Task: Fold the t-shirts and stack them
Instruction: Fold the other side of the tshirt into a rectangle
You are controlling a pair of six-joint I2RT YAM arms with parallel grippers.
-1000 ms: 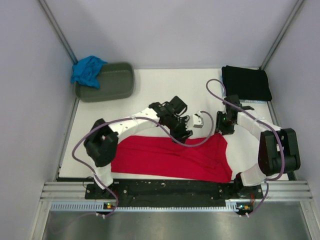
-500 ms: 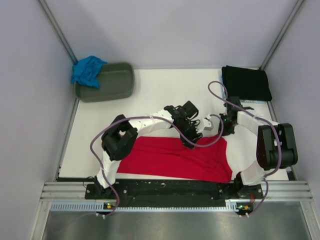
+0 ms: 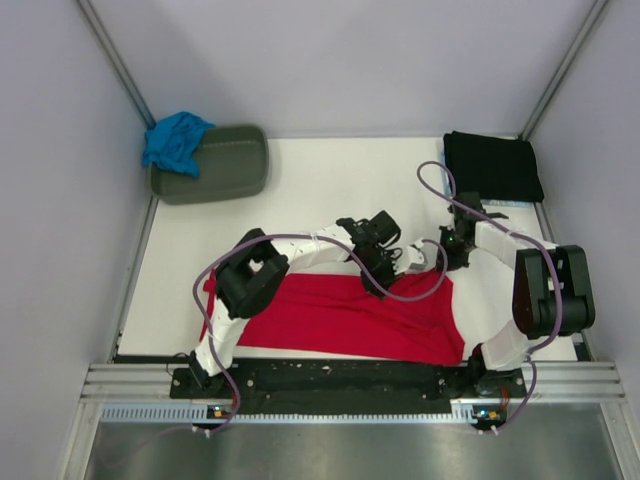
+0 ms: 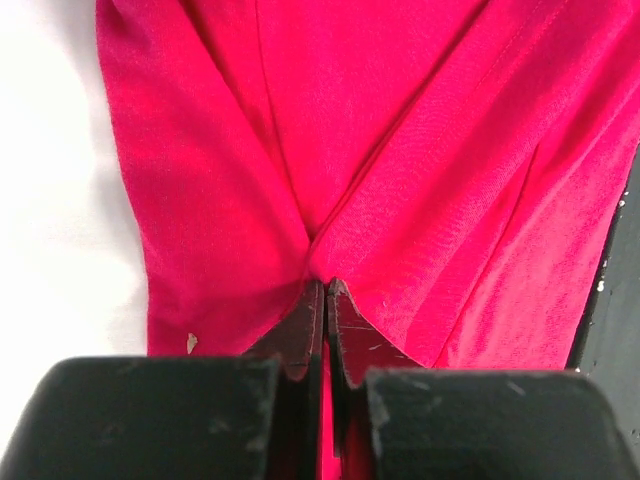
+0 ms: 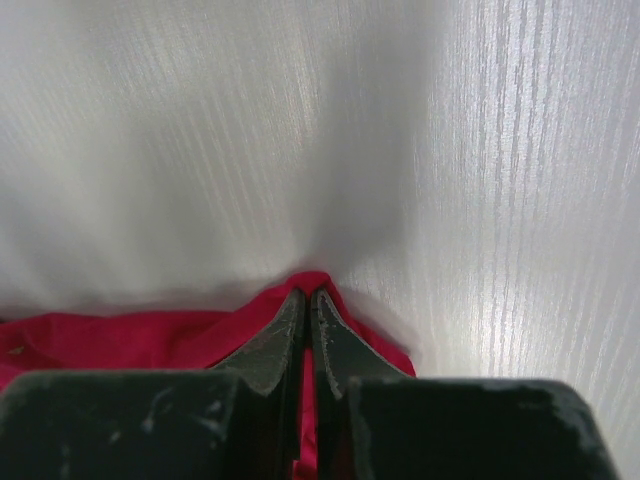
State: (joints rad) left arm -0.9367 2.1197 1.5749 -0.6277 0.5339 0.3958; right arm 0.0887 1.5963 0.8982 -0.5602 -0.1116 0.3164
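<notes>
The red t-shirt [image 3: 340,315] lies spread across the near part of the table. My left gripper [image 3: 373,287] sits in from its far edge, right of the middle, shut on a pinch of red cloth [image 4: 330,180] that gathers into creases at its fingertips [image 4: 326,287]. My right gripper [image 3: 441,264] is at the shirt's far right corner, shut on the red edge [image 5: 345,318] over the white tabletop. A black t-shirt [image 3: 492,165] lies folded at the back right. A turquoise blue t-shirt [image 3: 174,140] hangs bunched over the left end of the tub.
A grey-green oval tub [image 3: 215,163] stands at the back left. Grey walls close in the table [image 3: 330,180] on three sides. A black rail [image 3: 340,378] with the arm bases runs along the near edge.
My left gripper has come down and to the right onto the shirt and closed on the cloth. My right gripper has closed on the shirt's corner.
</notes>
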